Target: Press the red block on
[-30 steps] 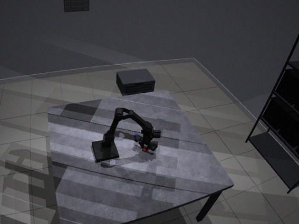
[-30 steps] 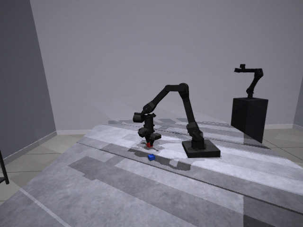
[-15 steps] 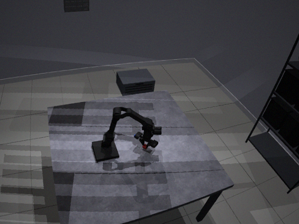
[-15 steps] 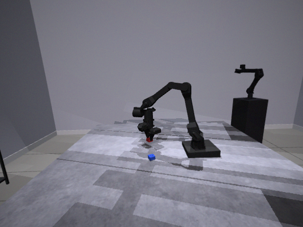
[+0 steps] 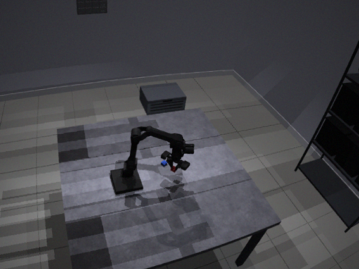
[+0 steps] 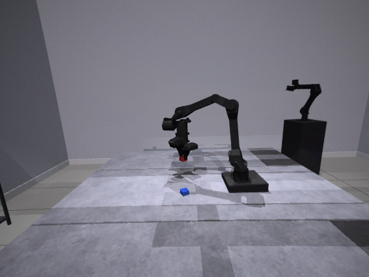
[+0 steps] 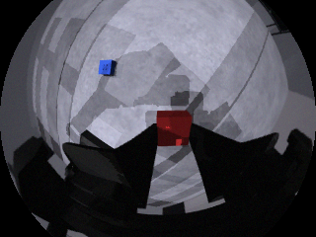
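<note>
The black claw (image 5: 173,165) (image 6: 183,157) (image 7: 173,126) grips the red block (image 5: 173,169) (image 6: 183,158) (image 7: 174,128) between its fingertips, pointing downward and holding it above the gray table (image 5: 212,205) (image 6: 119,190) (image 7: 212,30). Apart from the claw and lower down, the blue block (image 5: 164,163) (image 6: 184,191) (image 7: 106,67) sits on the tabletop, touching neither the claw nor the red block. Farther out from the claw, the arm's square black base (image 5: 117,189) (image 6: 248,188) stands on the same table, while a black shelf rack (image 5: 328,110) rises well beyond the table's edge.
</note>
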Motion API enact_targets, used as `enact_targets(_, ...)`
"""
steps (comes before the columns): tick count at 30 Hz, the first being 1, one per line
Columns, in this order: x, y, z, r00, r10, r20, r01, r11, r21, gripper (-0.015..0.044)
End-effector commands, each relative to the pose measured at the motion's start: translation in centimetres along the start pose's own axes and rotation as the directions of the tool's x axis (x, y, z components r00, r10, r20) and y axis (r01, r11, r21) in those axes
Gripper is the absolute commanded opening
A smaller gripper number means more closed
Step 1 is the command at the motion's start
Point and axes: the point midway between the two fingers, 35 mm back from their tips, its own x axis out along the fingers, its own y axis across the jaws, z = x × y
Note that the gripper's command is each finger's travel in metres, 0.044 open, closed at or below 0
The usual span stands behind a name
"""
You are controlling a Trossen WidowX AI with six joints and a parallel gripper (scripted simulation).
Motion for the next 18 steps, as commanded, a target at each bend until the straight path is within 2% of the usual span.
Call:
enact_targets(1,-1.2,0.2,-0.1,1.0,-0.001,0.003,0.001,1.0,0.004,0.0)
enact_targets(18,1.4,4.8,4.7,1.0,0.007,0.008,-0.008,0.996,0.09,0.0)
